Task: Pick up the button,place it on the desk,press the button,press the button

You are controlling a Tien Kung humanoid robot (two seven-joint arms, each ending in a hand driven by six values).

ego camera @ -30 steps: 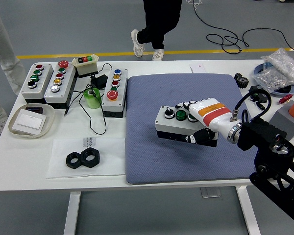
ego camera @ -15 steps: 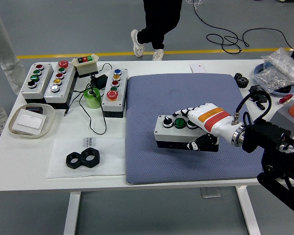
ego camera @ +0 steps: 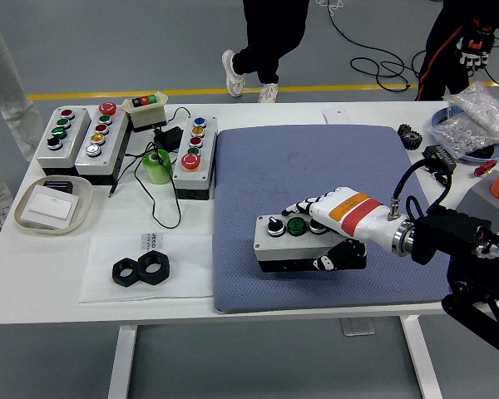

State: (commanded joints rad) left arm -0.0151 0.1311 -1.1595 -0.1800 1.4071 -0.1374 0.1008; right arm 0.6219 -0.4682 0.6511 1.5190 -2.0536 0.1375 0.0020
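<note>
We see the right arm (ego camera: 449, 241) reaching in from the right edge of the head view, its black forearm lying low over the table and its wrist turned so the white-shelled right hand (ego camera: 337, 224) points leftward. The fingers (ego camera: 303, 205) are laid over the top right of the button box (ego camera: 291, 243) while the thumb (ego camera: 337, 260) presses against its near black side, so the hand is closed around the box in a firm clamp. The box is a grey-lidded enclosure on a black base, carrying a black rotary switch (ego camera: 274, 224) at its left and a green pushbutton (ego camera: 296, 224) beside it; a third button further right on the lid is partly hidden under the fingers. It sits over the near middle of the blue-grey mat (ego camera: 258, 158), which covers the table's (ego camera: 183, 283) central part, and we cannot tell whether its base touches the mat or hangs just above it. We find no left arm in the picture.
</note>
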